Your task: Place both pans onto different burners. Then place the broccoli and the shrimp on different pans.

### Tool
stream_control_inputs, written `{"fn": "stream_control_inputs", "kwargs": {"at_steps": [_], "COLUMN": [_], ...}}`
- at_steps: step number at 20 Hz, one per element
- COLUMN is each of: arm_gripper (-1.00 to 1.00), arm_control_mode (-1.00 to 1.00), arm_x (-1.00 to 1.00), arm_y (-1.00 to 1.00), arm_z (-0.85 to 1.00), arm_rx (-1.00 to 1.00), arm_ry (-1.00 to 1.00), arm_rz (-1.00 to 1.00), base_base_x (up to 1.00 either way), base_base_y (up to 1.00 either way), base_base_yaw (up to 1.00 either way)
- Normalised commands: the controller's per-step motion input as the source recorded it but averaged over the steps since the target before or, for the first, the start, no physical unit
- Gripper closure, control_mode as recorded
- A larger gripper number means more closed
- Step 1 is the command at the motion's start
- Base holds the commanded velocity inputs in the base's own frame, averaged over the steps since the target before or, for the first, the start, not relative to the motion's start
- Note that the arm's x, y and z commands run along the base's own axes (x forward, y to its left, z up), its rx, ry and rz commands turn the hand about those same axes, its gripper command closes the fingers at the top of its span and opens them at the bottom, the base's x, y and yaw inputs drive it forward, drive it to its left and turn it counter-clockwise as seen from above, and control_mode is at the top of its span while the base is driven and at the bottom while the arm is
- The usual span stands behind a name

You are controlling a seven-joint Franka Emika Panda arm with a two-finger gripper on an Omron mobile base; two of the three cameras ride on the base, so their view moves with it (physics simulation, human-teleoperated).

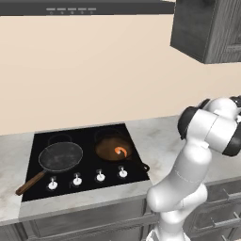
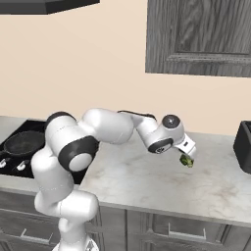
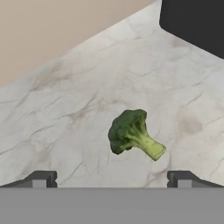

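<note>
Bare marble counter (image 3: 65,109) lies open all around the broccoli (image 3: 131,133), letting the wide-spread gripper (image 3: 111,179) pass on either side, while a dark box-like appliance (image 3: 197,22), perhaps a toaster, blocks the far corner near the wall (image 3: 52,30).

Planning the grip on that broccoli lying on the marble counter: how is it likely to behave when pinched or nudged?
The broccoli lies on its side, so a nudge would probably rock or roll it on its rounded crown. The bumpy head may give unevenly under the fingers; the smooth pale stalk looks firmer but slippery. It seems light for its size.
</note>
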Motion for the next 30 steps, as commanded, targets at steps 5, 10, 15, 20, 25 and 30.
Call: {"fn": "stream_control_inputs", "kwargs": {"at_steps": [5, 10, 15, 20, 25, 30], "arm_gripper": [-1.00, -1.00, -1.00, -1.00, -1.00, -1.00], "arm_control_mode": [-1.00, -1.00, -1.00, -1.00, -1.00, -1.00], "arm_x": [0.16, 0.01, 0.00, 0.05, 0.08, 0.09], "arm_y": [-0.20, -0.13, 0.00, 0.00, -0.02, -0.21], "arm_z": [0.00, -0.03, -0.21, -0.15, -0.20, -0.28], "arm_rx": [-0.01, 0.00, 0.00, 0.00, 0.00, 0.00], "arm_ry": [0.03, 0.05, 0.06, 0.01, 0.00, 0.00], "arm_rz": [-0.02, -0.04, -0.01, 0.00, 0.00, 0.00], "base_base_x": [0.00, 0.00, 0.00, 0.00, 0.00, 0.00], "base_base_y": [0.00, 0.00, 0.00, 0.00, 0.00, 0.00], "base_base_yaw": [0.00, 0.00, 0.00, 0.00, 0.00, 0.00]}}
